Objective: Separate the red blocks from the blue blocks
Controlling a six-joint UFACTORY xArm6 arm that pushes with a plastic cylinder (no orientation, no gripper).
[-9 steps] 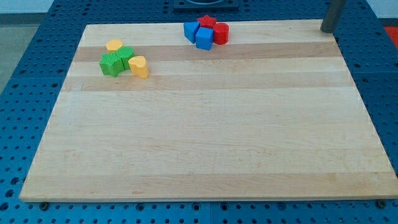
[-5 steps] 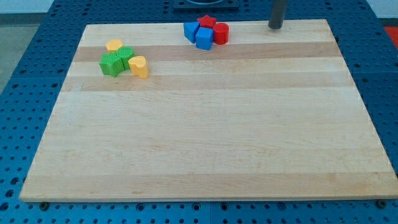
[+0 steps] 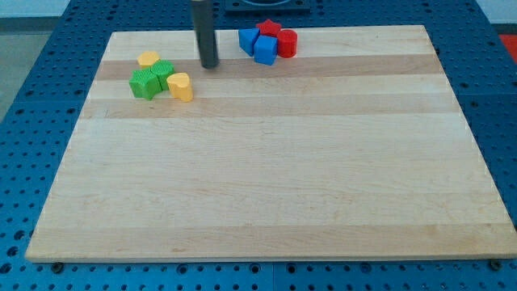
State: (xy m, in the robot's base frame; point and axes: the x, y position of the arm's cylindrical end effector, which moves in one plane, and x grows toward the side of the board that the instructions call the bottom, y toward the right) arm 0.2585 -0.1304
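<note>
Two blue blocks and two red blocks sit bunched together at the board's top middle. A blue cube (image 3: 265, 49) is at the front and another blue block (image 3: 248, 40) at its left. A red block (image 3: 270, 29) is behind them and a red cylinder (image 3: 287, 43) at the right. All touch or nearly touch. My tip (image 3: 210, 65) rests on the board to the left of this cluster, a short gap from the left blue block, and to the upper right of the yellow and green group.
At the board's upper left, two green blocks (image 3: 150, 79) sit with a yellow block (image 3: 148, 59) behind them and a yellow block (image 3: 180, 86) at their right. The wooden board (image 3: 266, 162) lies on a blue perforated table.
My tip has swept left along the board's top, from the top right corner past the red and blue cluster to its left side. No block has moved.
</note>
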